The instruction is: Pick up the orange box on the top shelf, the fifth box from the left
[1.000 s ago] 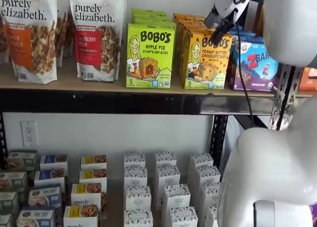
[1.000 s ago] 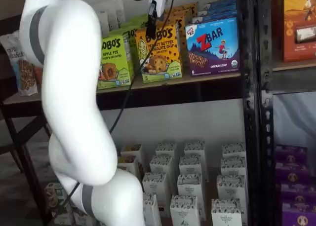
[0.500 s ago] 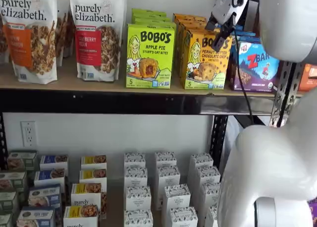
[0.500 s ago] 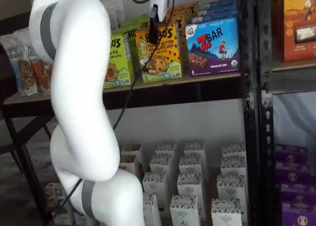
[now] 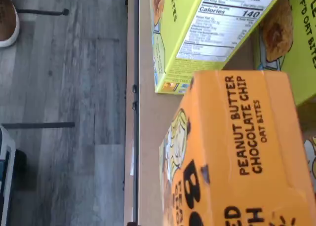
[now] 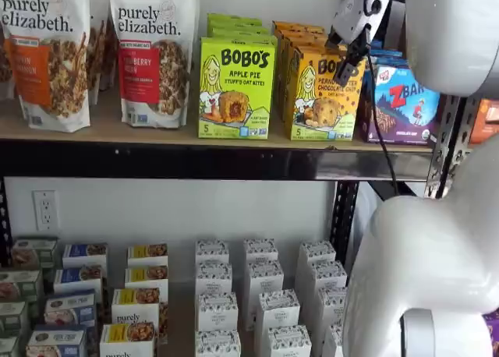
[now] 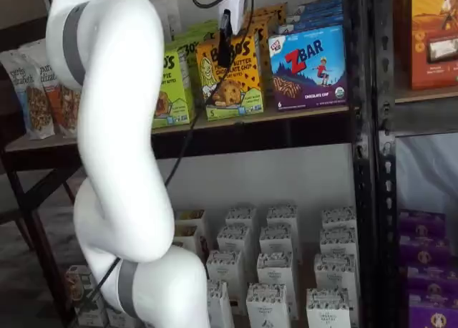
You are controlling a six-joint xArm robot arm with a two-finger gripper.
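Wrist view looks down, close; both shelf views share the top shelf (image 6: 156,131), perhaps.

In both shelf views the orange box (image 6: 324,93) stands hemmed in: lime-green Apple Pie box (image 6: 236,87) close at frame left, ZBar box (image 6: 404,101) nearly touching at right. Space above its top is taken by the gripper.

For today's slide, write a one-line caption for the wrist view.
Looking down on the orange box at the top shelf edge, lime box beside it.
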